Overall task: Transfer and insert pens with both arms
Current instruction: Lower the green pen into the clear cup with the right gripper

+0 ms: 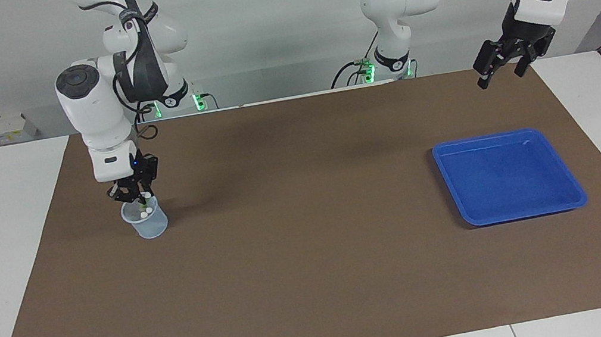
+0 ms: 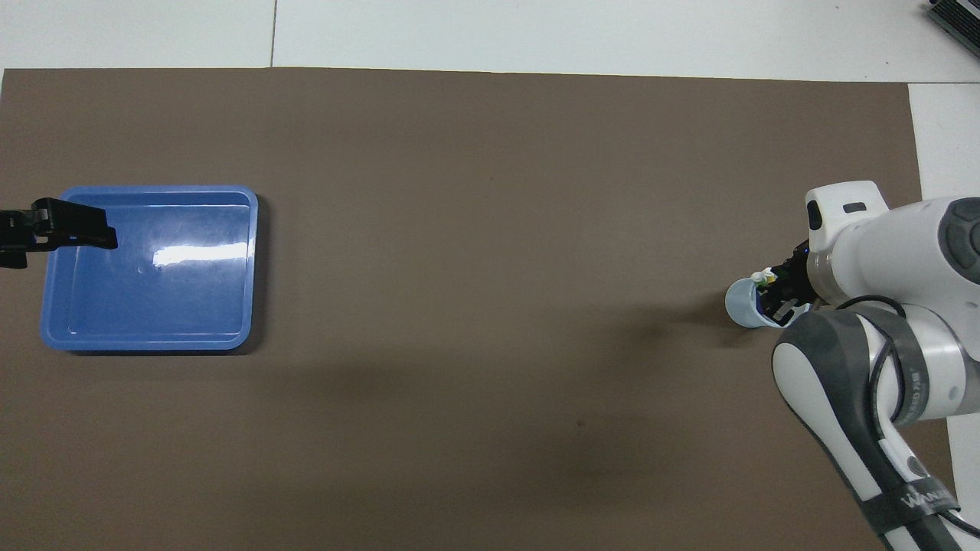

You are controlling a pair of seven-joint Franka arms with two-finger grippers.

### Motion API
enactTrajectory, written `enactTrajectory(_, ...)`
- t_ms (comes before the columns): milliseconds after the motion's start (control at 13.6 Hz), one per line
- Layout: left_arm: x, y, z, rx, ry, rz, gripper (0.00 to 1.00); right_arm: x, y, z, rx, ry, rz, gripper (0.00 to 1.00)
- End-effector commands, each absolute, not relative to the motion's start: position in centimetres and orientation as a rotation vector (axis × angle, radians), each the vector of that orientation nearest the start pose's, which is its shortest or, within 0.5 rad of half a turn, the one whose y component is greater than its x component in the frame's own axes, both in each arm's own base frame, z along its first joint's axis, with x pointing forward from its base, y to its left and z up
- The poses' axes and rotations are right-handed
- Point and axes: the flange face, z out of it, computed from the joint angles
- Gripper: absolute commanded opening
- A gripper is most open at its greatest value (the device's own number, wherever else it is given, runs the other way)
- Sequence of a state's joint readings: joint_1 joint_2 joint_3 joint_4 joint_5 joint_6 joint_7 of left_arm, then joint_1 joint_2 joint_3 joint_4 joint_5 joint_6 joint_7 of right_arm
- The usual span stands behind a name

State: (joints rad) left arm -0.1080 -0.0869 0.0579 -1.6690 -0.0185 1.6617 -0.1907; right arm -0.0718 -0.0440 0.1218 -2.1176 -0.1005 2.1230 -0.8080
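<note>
You have a white table [image 1: 0, 252] under a brown mat [image 1: 317, 274]; on it, a pale translucent plastic cup [image 1: 150, 225] and blue plastic tray [image 1: 575, 191].

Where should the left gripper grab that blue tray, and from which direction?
The blue tray lies flat, shallow and too wide to span, so probably pinch its raised rim from above, one finger inside, one outside, at the edge nearest the robots.
</note>
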Motion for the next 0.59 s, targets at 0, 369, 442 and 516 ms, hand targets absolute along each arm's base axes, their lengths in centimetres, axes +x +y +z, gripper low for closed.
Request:
enactTrajectory(0, 54.2, -2.6, 63.1, -3.136, -0.197, -0.13, 1.0, 52.8, 2.0, 44.4, -2.913, -1.402, -0.016, 1.0)
enactTrajectory(369, 54.2, -2.4, 63.4, -3.136, -0.17, -0.13, 1.0, 52.8, 2.6, 47.3, -2.924, -1.317, 0.096, 1.0)
enactTrajectory(442, 54.3, -2.0, 63.3, -3.133, -0.182, -0.126, 1.0, 52.7, 2.6, 47.2, -2.929, -1.305, 0.098, 1.0)
enactTrajectory(516, 54.4, -2.0, 63.0, -3.131, -0.182, -0.116, 1.0, 52.7, 2.5, 47.3, -2.93, -1.309, 0.089, 1.0)
